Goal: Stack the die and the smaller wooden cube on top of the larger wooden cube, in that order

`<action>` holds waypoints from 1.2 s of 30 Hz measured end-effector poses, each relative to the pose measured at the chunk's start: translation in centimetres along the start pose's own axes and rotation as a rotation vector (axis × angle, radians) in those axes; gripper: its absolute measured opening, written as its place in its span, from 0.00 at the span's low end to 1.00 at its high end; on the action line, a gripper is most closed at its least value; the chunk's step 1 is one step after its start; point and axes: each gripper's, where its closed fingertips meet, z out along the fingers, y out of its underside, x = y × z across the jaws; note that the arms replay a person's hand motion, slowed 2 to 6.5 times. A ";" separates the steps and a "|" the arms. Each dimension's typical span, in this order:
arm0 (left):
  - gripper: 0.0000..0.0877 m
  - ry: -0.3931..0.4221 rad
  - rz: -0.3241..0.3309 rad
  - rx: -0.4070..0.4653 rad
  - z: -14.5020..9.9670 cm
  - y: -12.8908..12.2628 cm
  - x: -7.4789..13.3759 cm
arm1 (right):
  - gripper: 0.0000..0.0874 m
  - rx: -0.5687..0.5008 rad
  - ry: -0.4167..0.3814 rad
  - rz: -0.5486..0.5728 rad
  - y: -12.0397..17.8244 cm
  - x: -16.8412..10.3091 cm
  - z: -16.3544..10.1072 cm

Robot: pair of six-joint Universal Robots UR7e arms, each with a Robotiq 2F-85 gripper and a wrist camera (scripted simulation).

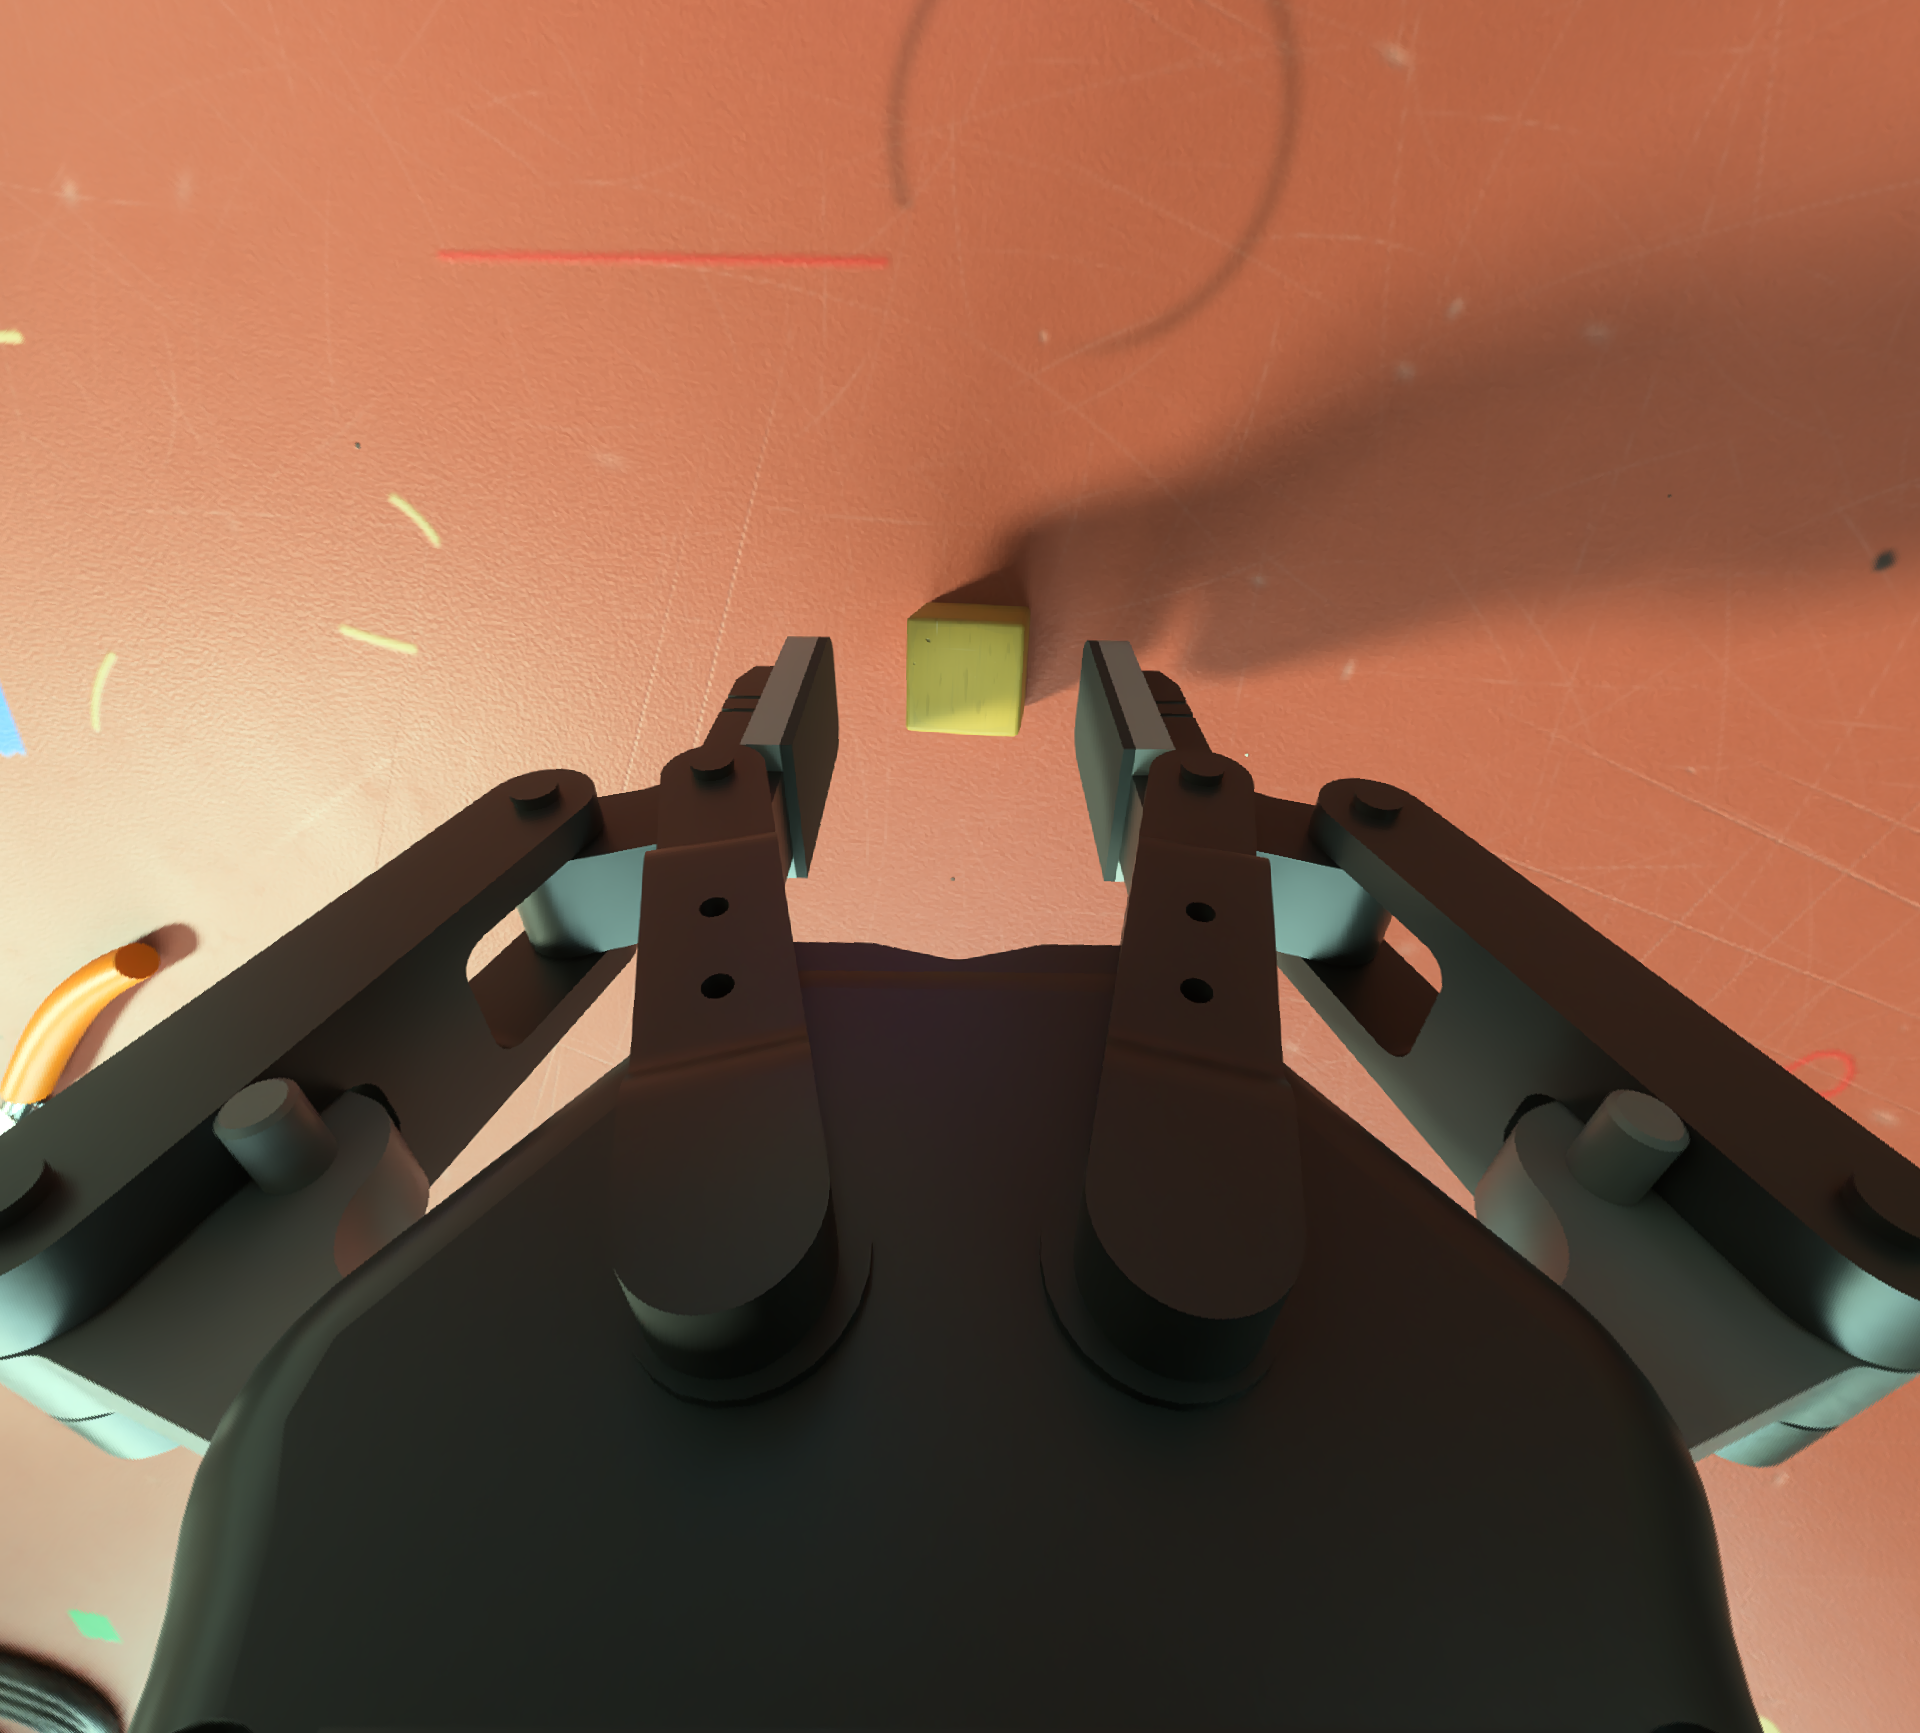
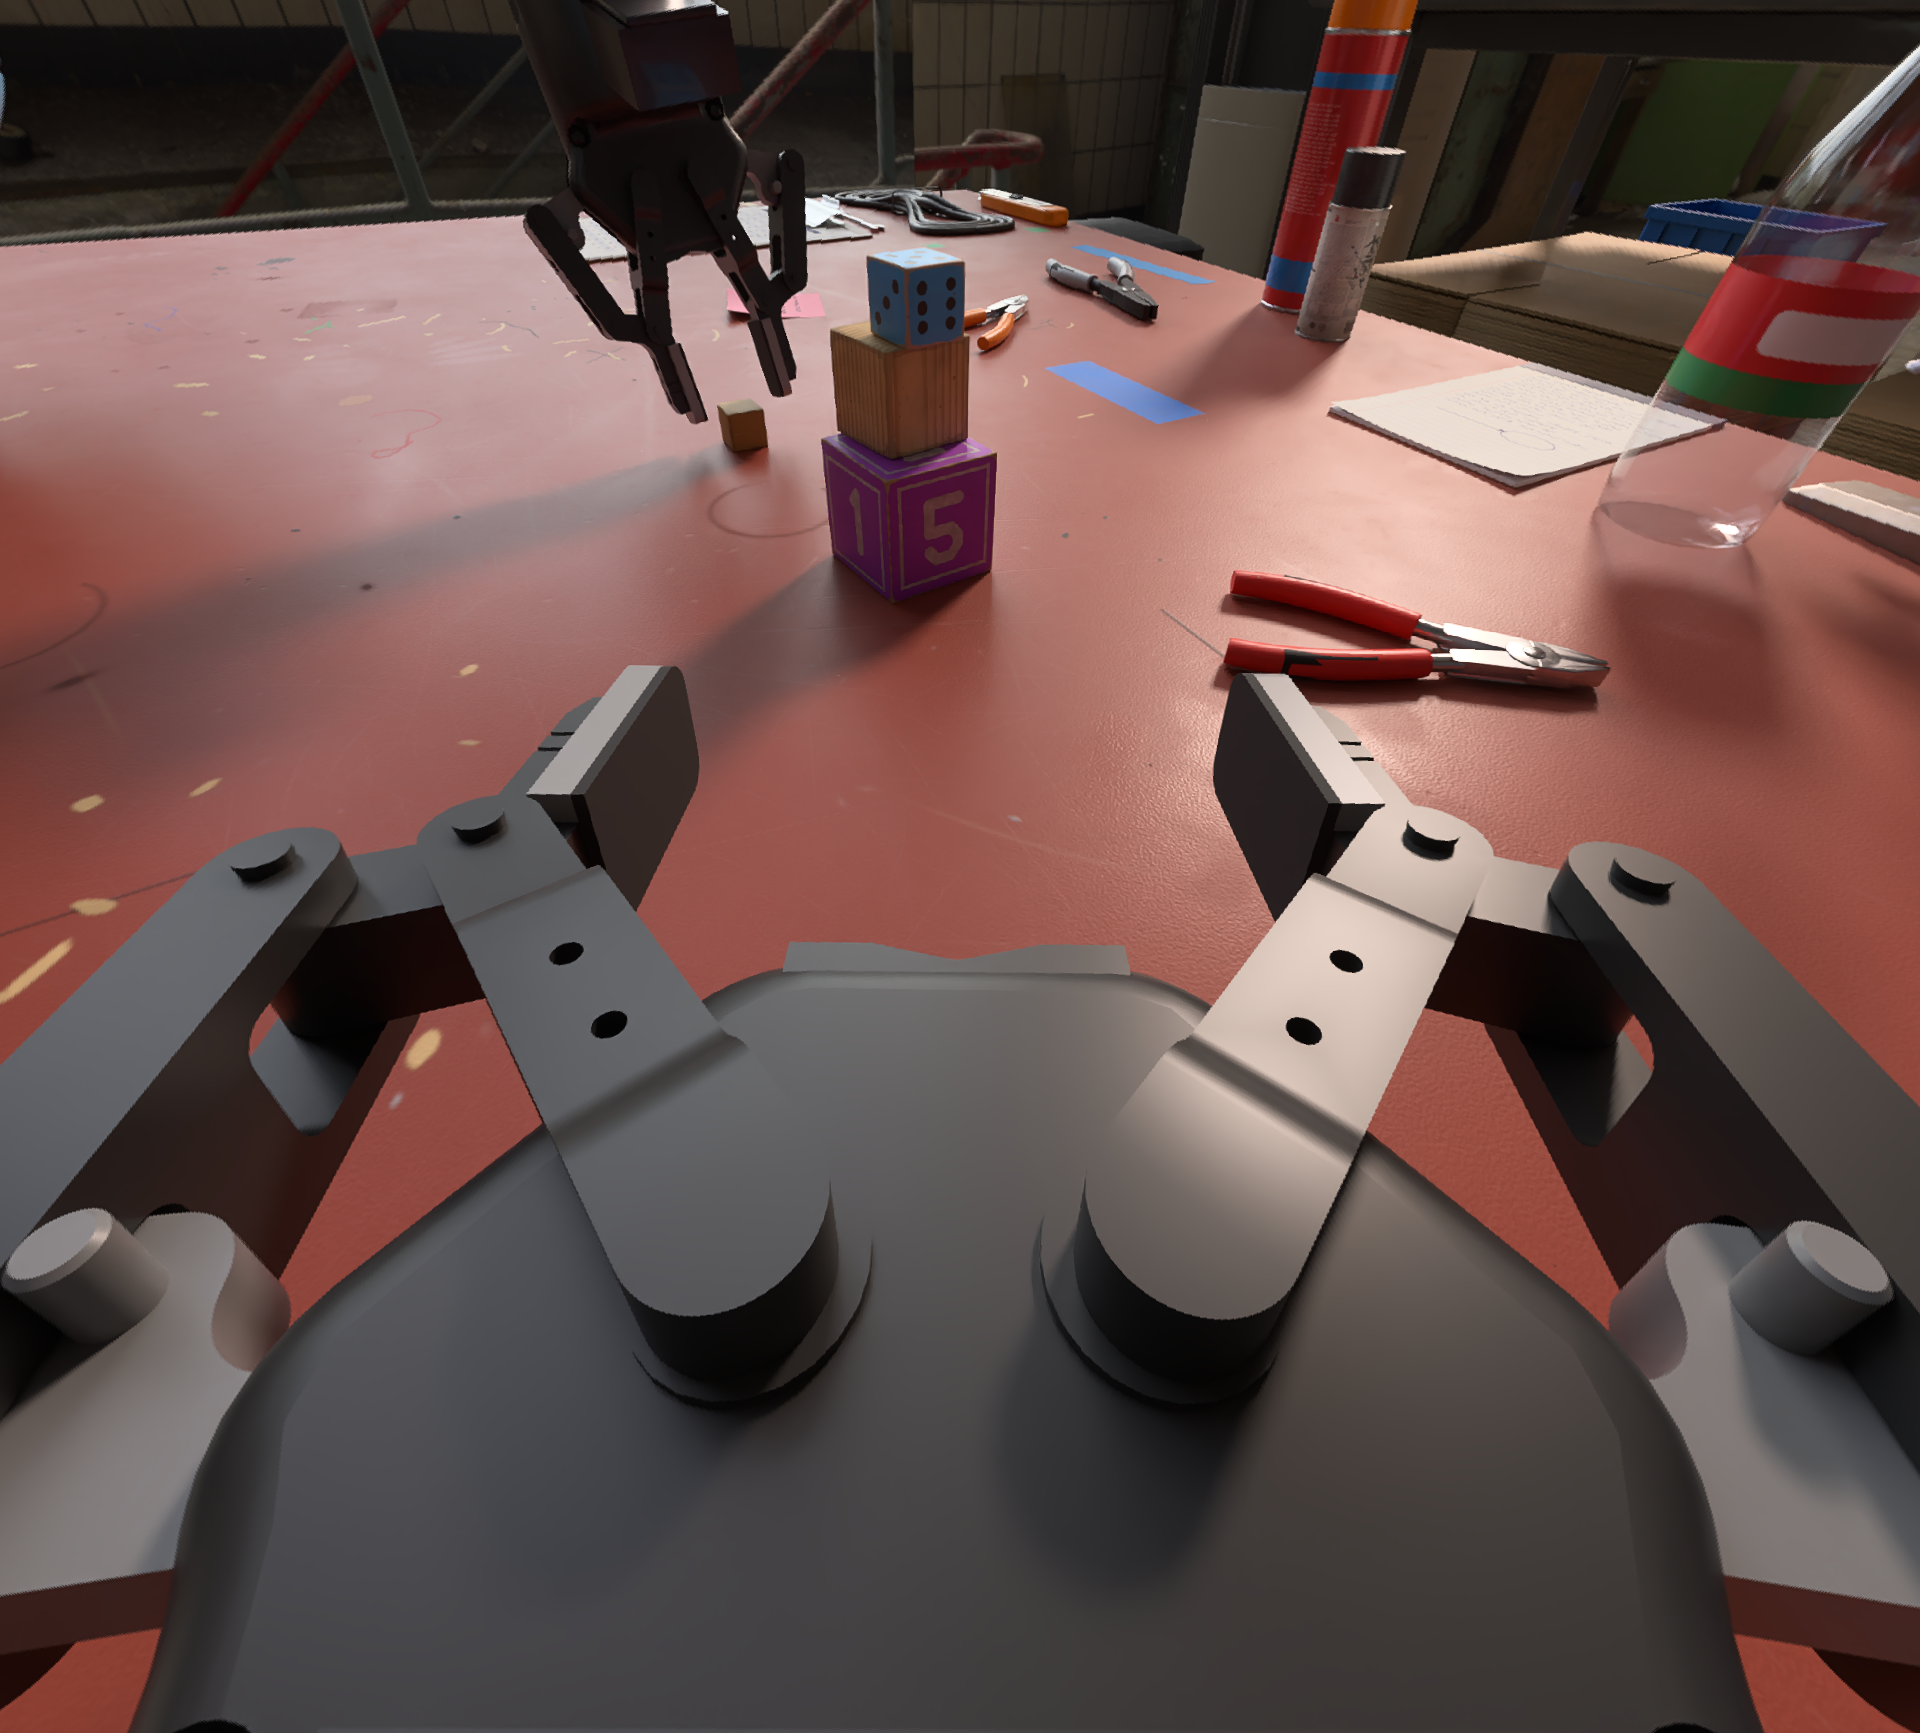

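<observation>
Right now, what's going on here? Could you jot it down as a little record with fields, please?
Surface: red table, scuffed and marked
Stack: blue die on larger wooden cube, which sits on a purple number block
Loose piece: smaller wooden cube, alone on the table beside the stack
Left gripper: open, hovering just above the smaller wooden cube, not touching it
Right gripper: open, empty, well back from the stack
Nearby: red-handled pliers, clear bottle, spray cans, paper pad
</observation>
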 end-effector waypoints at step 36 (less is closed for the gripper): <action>0.24 0.014 0.022 0.177 -5.9 -7.0 -0.8 | 0.98 -0.007 -0.001 -0.001 0.1 0.0 0.0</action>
